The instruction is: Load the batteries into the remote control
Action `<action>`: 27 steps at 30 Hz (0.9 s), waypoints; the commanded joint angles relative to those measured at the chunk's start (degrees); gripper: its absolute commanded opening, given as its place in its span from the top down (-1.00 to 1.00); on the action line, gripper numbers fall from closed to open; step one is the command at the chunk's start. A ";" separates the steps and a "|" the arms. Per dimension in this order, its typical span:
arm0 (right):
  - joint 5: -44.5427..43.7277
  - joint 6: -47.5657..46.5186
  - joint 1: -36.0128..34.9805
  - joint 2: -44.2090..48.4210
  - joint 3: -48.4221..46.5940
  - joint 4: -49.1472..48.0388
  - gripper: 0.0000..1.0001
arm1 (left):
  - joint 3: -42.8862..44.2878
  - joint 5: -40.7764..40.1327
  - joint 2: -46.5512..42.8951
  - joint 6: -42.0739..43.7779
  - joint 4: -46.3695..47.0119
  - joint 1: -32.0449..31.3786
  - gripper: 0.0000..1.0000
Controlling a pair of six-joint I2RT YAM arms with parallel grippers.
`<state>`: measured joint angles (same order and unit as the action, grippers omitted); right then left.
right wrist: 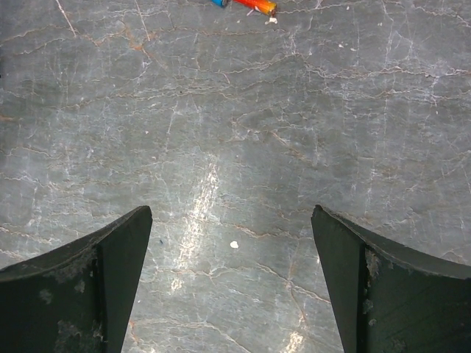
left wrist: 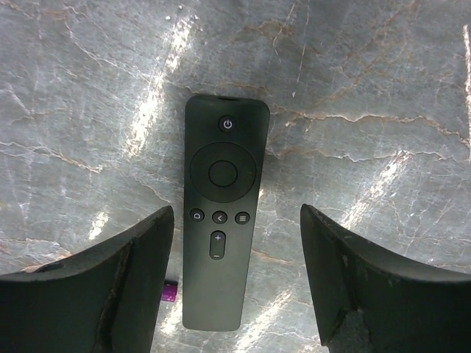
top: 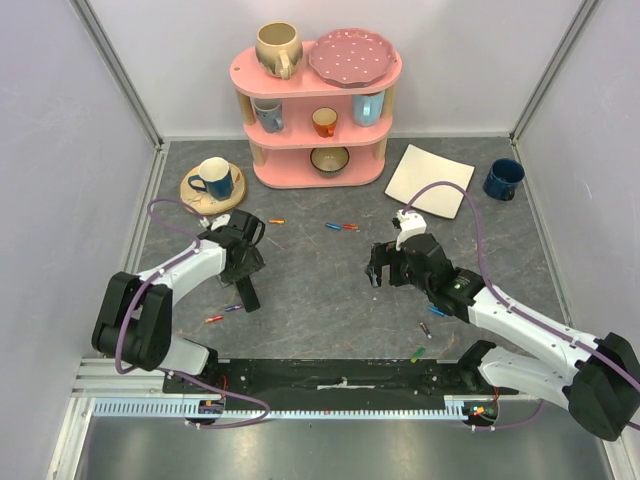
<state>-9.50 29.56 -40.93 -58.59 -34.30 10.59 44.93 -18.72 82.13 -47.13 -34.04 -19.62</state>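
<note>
On grey veined tabletop (top: pixel 320 290), pale walls (top: pixel 60 120), remote control (left wrist: pixel 221 220) between spread left fingers (left wrist: pixel 110 294), right fingers (right wrist: pixel 81 294) spread, empty.

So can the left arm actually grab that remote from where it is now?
Probably yes. The remote lies flat on the table, button side up, right between the left arm's open fingers, with nothing on top of it.

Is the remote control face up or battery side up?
Face up: the remote control lies flat on the table, power button and navigation ring showing in the left wrist view; its battery side is hidden.
</note>
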 commanded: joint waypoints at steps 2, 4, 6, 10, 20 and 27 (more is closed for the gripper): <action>0.88 0.58 -0.20 0.75 0.55 -1.45 -0.96 | -1.33 1.23 1.10 0.46 3.72 0.89 -0.49; 0.88 0.67 -0.12 0.84 0.64 -1.45 -0.96 | -1.51 1.41 1.45 1.08 4.24 1.33 -0.47; 0.88 0.59 -0.12 0.76 0.64 -1.27 -0.96 | -1.51 1.23 1.63 1.43 4.34 1.60 -0.45; 0.88 0.58 -0.20 0.58 0.47 -1.01 -0.96 | -1.51 1.05 2.42 1.52 4.42 2.48 -0.44; 0.45 0.50 -0.12 0.93 0.82 -0.75 -0.96 | -1.16 2.11 4.80 2.49 4.86 2.65 -0.12; 0.44 0.41 -0.12 1.11 0.73 -0.57 -0.96 | -0.89 3.16 4.28 3.10 4.95 2.65 0.33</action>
<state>-9.28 30.00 -40.93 -58.54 -33.45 10.41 44.21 -17.54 85.27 -45.10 -30.83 -17.21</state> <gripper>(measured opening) 0.979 0.460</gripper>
